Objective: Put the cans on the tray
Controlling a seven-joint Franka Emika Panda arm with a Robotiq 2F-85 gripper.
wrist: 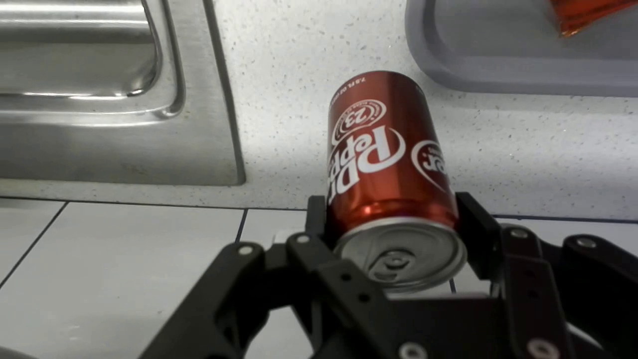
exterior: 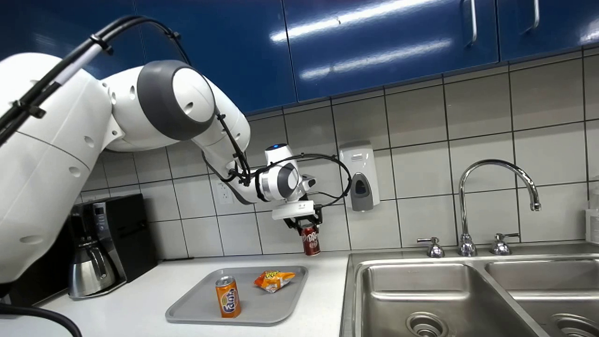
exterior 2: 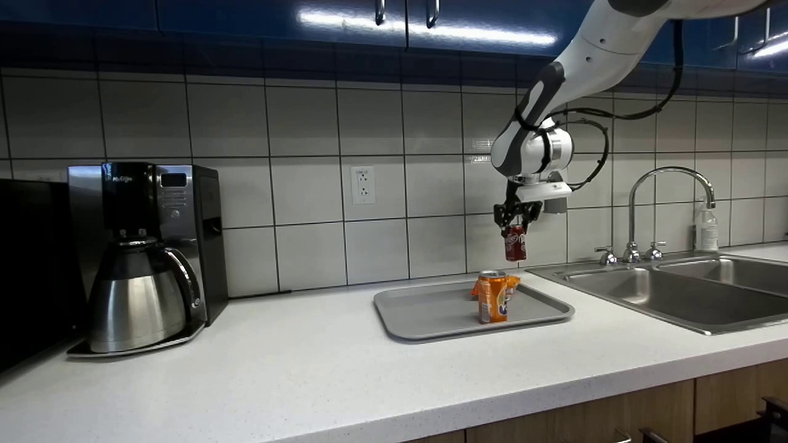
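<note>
Half the job, or rather more, looks done: the orange can [exterior: 228, 297] stands upright on the tray [exterior 2: 425, 314], toward the side that faces the front edge of the counter [exterior 2: 246, 381]. Left over is the red can [wrist: 386, 159], and the gripper [wrist: 394, 222] has it clasped, pressing from both sides just below the lid. It hangs near the counter's back edge, over the strip between the sink [wrist: 209, 154] and the tray's back corner on the sink side; in an exterior view its base shows against the tiles [exterior 2: 437, 246], so I take it to be off the surface. What remains, as I judge it, is to carry it across the rim, lower it and let go, keeping off the packet [exterior: 274, 281] that lies on the tray behind the orange can, nearer the back edge. The red can is glossy and close to upright, with white lettering, a ring marked 23 and a silver lid whose tab lies flat; no dent shows on the face turned to the wrist view. Its mate is bright orange, with lettering in blue and white and a silver top.
</note>
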